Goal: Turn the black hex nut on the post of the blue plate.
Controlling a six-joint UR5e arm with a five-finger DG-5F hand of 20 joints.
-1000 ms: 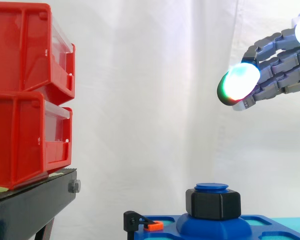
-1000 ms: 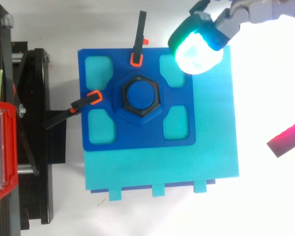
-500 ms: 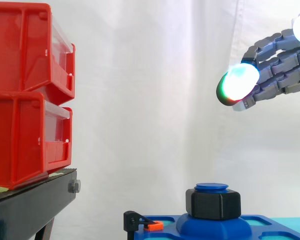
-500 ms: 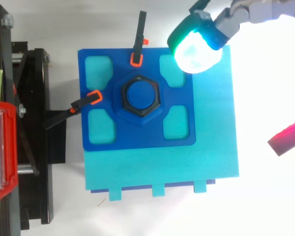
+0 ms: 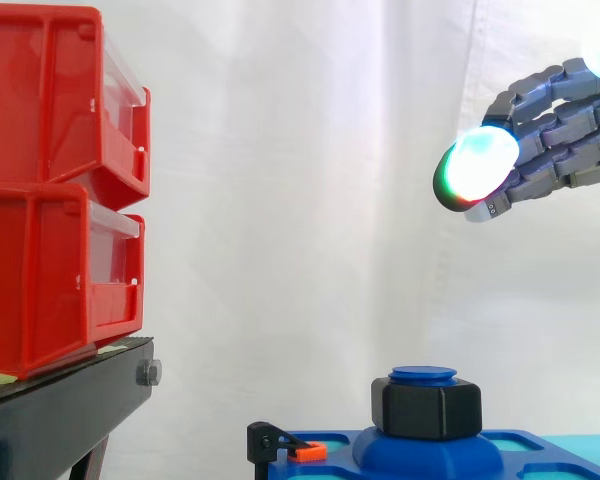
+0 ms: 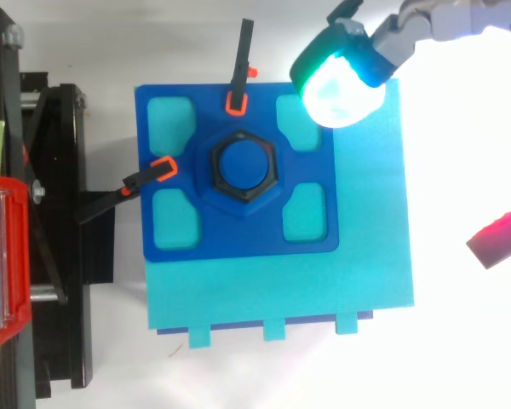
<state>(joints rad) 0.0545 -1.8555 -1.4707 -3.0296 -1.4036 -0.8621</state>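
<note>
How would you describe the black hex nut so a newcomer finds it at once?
Look at the blue plate on the turquoise base. At its centre a black hex nut rings the round blue post; unlike the thin clamps nearby, it is six-sided.

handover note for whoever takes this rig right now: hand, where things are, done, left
Hand: open, holding nothing, high above and right of the nut in the side view.
Black hex nut sits on the post at the middle of the blue plate; two clamps at the plate's edges, cyan base beneath.
Done: nothing, nut untouched.
Left: lower the hand, grip the nut, turn it.
</note>
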